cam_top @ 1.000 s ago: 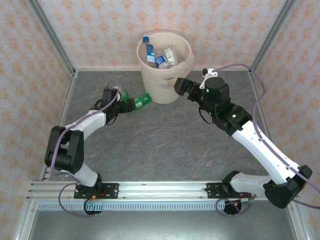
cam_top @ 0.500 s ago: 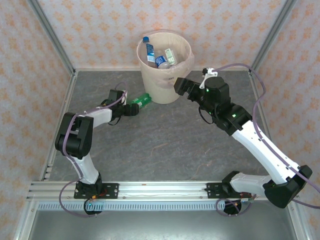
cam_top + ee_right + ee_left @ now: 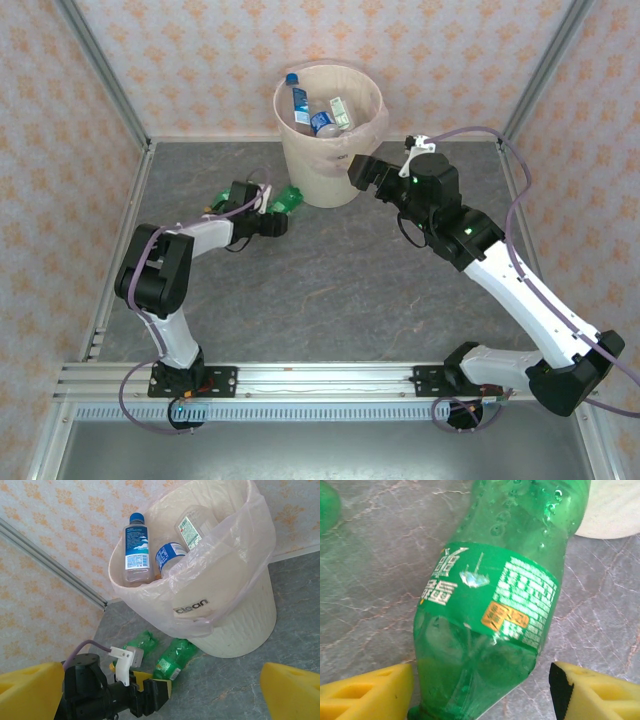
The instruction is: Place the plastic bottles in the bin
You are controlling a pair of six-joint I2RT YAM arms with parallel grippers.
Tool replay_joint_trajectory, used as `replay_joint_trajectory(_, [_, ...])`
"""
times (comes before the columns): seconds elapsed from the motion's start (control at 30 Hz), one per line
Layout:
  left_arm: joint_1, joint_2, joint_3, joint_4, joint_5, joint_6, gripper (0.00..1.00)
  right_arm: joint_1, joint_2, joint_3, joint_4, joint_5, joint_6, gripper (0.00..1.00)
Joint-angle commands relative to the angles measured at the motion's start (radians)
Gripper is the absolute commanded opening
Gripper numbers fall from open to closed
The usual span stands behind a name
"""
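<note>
Left arm reaches low, centre-left | I see left claw point(image 3: 482, 690) apart, straddling green bottle point(image 3: 490, 610) | right claw point(image 3: 360, 172) spread wide beside bin point(image 3: 322, 172)

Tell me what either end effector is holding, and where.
Nothing held yet. The left end effector straddles the green bottle below its label; right end effector open.
</note>
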Motion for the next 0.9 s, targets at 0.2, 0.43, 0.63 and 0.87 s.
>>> replay_joint_trajectory(0.2, [-0.035, -0.004, -0.019, -0.069, -0.072, 0.064, 0.67, 0.006, -0.009, -0.010, 0.004, 0.013, 0.006, 1.00])
replay_joint_trajectory(0.43, [-0.051, -0.013, -0.033, -0.093, -0.091, 0.066, 0.49, 0.006, -0.023, -0.021, 0.012, 0.014, 0.010, 1.00])
replay_joint_trajectory(0.63, [-0.055, -0.072, -0.057, -0.117, -0.117, 0.057, 0.19, 0.006, -0.038, -0.046, 0.023, 0.012, 0.019, 1.00])
replay_joint_trajectory(0.87, [-0.067, -0.235, -0.120, -0.184, -0.179, 0.019, 0.18, 0.006, -0.055, -0.056, 0.028, 0.019, 0.016, 1.00])
